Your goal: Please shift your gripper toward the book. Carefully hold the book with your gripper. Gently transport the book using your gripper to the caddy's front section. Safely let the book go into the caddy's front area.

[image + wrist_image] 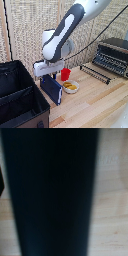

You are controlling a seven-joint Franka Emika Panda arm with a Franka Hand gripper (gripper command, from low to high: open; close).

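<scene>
While the white arm reaches down from the upper part of the exterior view, its open gripper (49, 74) is right at the top edge of the book (51, 89), which stands upright on the pale wooden table (95, 105). The fingers stand wide open below the boxy white hand, at the book's top edge, but I cannot tell whether they have the book clamped.

The book is a thin dark navy hardcover, rectangular, with a paler strip of page edges along its side towards the exterior view's right. It rises taller than the red cup (65, 74) just behind it. In the wrist view the book (52, 193) fills most of the picture as a broad, blurred, near-black band, with light wood showing on both sides.

The book is just beside the caddy (20, 100), a large black fabric box with a divider across it, at the exterior view's left; the book is outside it. A small white bowl (70, 87) with yellow contents lies near the book. A black toaster oven (113, 55) stands well apart, at the exterior view's right, with a dark wire rack (95, 73) before it.
</scene>
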